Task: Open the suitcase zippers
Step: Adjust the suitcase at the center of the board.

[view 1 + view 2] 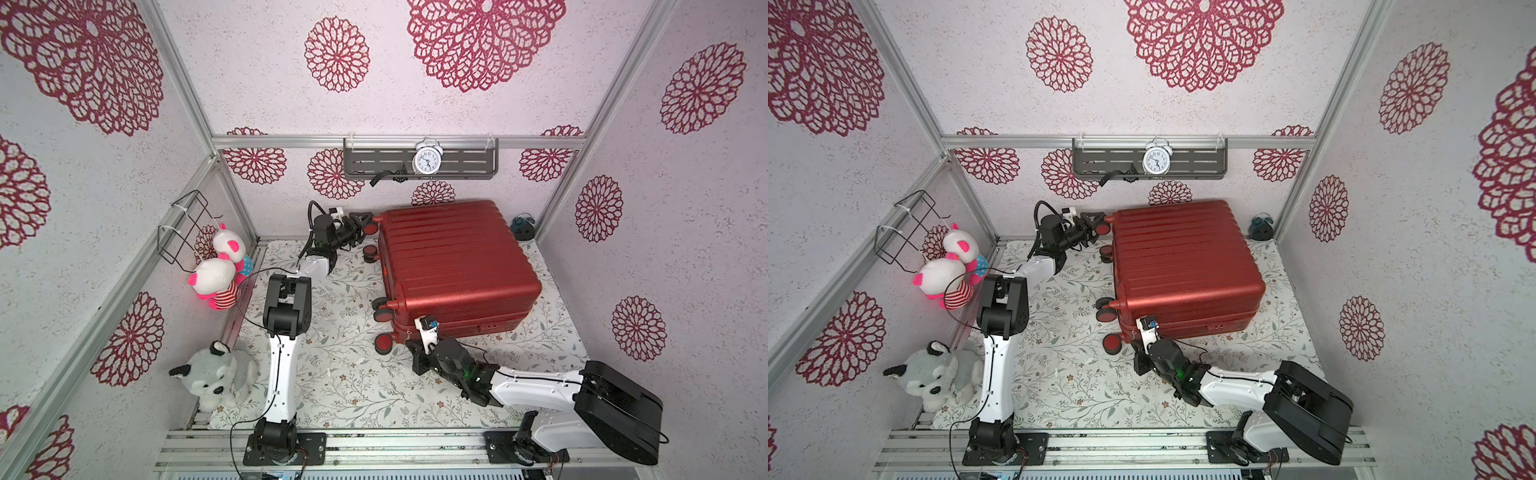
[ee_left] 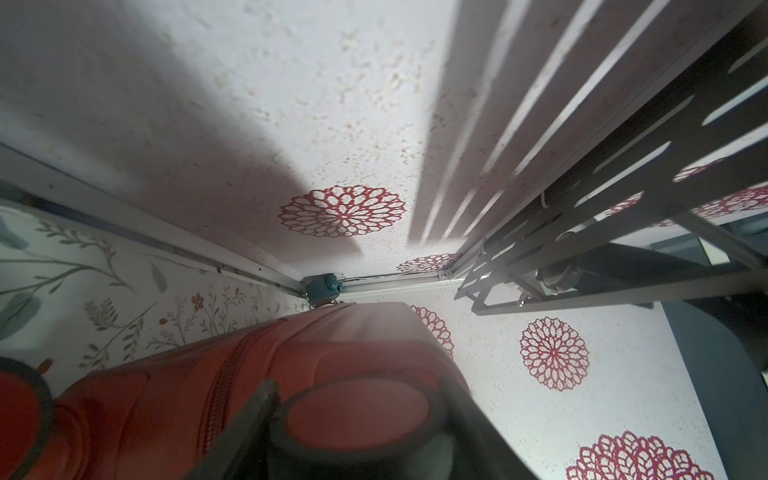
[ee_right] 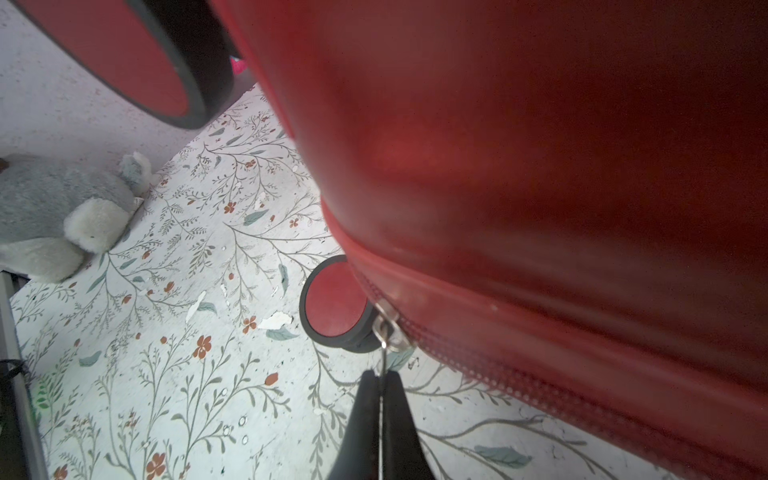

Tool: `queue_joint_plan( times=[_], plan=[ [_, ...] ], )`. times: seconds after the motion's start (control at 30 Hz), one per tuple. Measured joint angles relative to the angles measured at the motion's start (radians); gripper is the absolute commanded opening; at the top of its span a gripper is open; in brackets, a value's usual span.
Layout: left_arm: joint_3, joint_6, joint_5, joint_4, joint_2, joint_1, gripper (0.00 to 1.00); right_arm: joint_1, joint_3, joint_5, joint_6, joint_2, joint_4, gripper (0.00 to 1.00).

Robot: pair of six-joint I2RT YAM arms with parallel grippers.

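Right gripper: we see the right gripper (image 3: 381, 379) clenched on one zipper pull (image 3: 387, 331). The thin metal tab runs edge-on between its two black fingers (image 3: 359, 415), which meet with no gap.
Left gripper: the left gripper (image 1: 365, 227) grasps one wheel (image 2: 357, 415) at the far corner of the case. In the left wrist view we see one dark finger against each side of its black tyre.
Zippers: one red zipper track (image 3: 519, 388) follows the seam between the two shell halves. We see one pull on it, at the near corner on the wheel end, just beside a lower wheel. The left wrist view shows the same kind of track (image 2: 224, 386) on the far end.
Suitcase: one red suitcase (image 1: 453, 257) lies flat on the surface with its ribbed shell up and its halves shut together. It sits toward the far right, with the wheel end facing the left arm's side.
Wheels: we count four red-and-black wheel sets (image 1: 382, 344) in both top views, two at the far corner and two at the near corner.
Surface: one floral-printed surface (image 1: 345, 374) carries the case.
Plush toys: we count three. One grey husky plush (image 1: 216, 376) sits at the near left edge. Two pink-and-white plush toys (image 1: 214, 280) hang beside one black wire basket (image 1: 183, 224) on the left wall.
Back wall: one white alarm clock (image 1: 427, 160) stands on one grey shelf (image 1: 465, 165).
Far right corner: one small teal object (image 1: 523, 226) sits just behind the case.
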Motion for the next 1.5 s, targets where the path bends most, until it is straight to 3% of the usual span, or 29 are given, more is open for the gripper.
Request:
queue_joint_plan(
  times=[0.67, 1.1, 1.5],
  plan=[
    [-0.715, 0.033, -0.05, 0.238, -0.443, 0.167, 0.36, 0.021, -0.103, 0.003, -0.097, -0.108, 0.014, 0.0],
    [-0.918, 0.085, -0.115, 0.211, -0.628, 0.198, 0.34, 0.01, -0.171, -0.025, -0.113, -0.188, 0.027, 0.0],
    [-1.101, 0.137, -0.166, 0.146, -0.83, 0.233, 0.34, -0.166, -0.284, -0.294, -0.096, -0.253, 0.156, 0.0]
  ],
)
